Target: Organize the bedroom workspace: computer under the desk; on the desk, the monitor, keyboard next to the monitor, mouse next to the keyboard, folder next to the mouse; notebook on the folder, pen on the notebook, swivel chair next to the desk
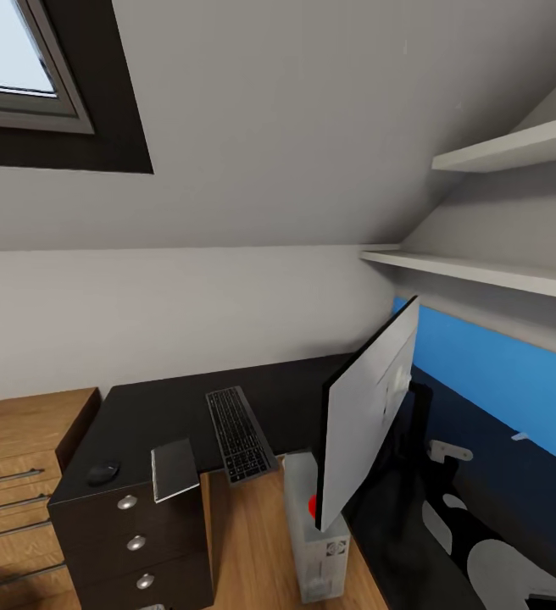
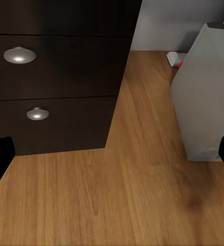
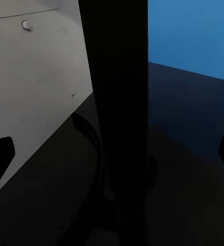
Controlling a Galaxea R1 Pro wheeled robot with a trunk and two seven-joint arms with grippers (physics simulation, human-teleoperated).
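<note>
Looking down over the table [image 1: 159, 407], black L-shaped top, drawers with silver knobs under its near end. Monitor [image 1: 367, 415] stands on the right leg of the L, seen from behind and edge-on, stand on the black top; right wrist view has the stand post [image 3: 119, 118] dead ahead between the fingers. Computer [image 1: 316, 529] sits on the wooden floor [image 2: 117, 205] in the knee space, just beside the drawer block, so that item reads as done. Keyboard [image 1: 240, 434] lies flat on the top near the front edge, left of the monitor. Notebook [image 1: 175, 468] lies on the front edge, overhanging and tipped, likely a loose drop, needs restacking later. Mouse [image 1: 102, 472] sits at the left end, notebook between it and the keyboard. Left fingers [image 2: 0, 159] spread wide, nothing between, aimed at drawers and floor. Right fingers [image 3: 0, 159] also spread, straddling the post, not touching as far as I can tell.
</note>
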